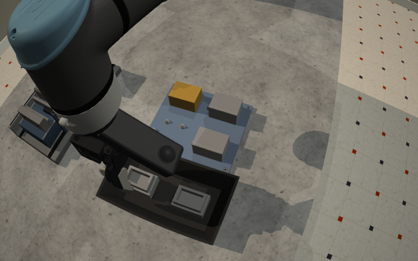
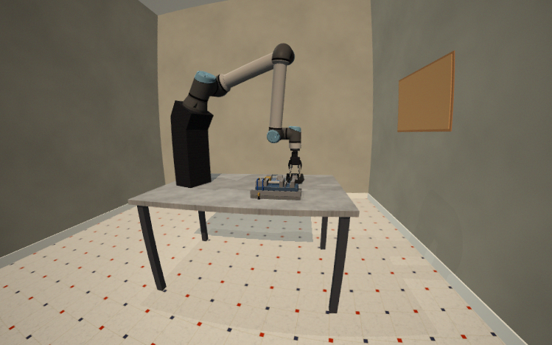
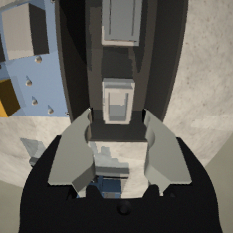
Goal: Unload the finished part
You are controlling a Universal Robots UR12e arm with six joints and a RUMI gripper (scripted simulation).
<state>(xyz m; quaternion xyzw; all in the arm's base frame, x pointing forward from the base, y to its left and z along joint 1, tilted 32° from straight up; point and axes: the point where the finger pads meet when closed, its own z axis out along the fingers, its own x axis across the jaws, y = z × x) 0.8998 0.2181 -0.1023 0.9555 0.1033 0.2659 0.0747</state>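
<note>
Gripper (image 3: 118,130) released, jaws apart, nothing held. Pocketed block (image 3: 118,101) just ahead in tray (image 3: 75,75): likely rigid, dense; grip flat sidewalls.
</note>
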